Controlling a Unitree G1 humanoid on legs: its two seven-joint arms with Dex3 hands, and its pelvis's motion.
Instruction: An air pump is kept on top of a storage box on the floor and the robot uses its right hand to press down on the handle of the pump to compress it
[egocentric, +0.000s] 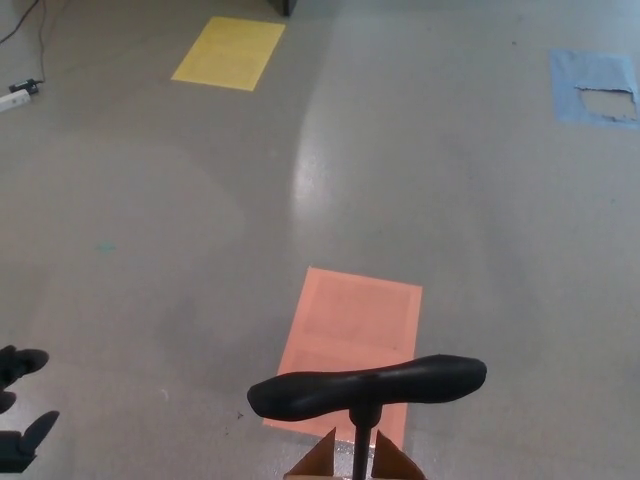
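Pump handle (367, 385), black and shaped like a wide bar, sits low in the head view with nothing touching it. Its thin black shaft (361, 446) runs straight down from the middle of the handle to the brown flaps of the storage box (330, 460), of which only a small part shows at the bottom edge. Just behind the handle, an orange sheet (352, 330) lies flat on the grey floor (200, 260), and the handle overlaps its near end.

Far to the left of the handle, at the picture's edge, the robot's left hand (18, 410) shows as a few black fingers (22, 358); they are spread apart and hold nothing, and the hand is well apart from the pump. The right hand does not show at all.

Well beyond the handle, toward the upper left, a yellow sheet (229, 53) lies on the floor. Toward the upper right there is a blue sheet (592, 85) with a torn patch in it. At the far upper left a white power strip (14, 97) with a dark cable rests on the floor
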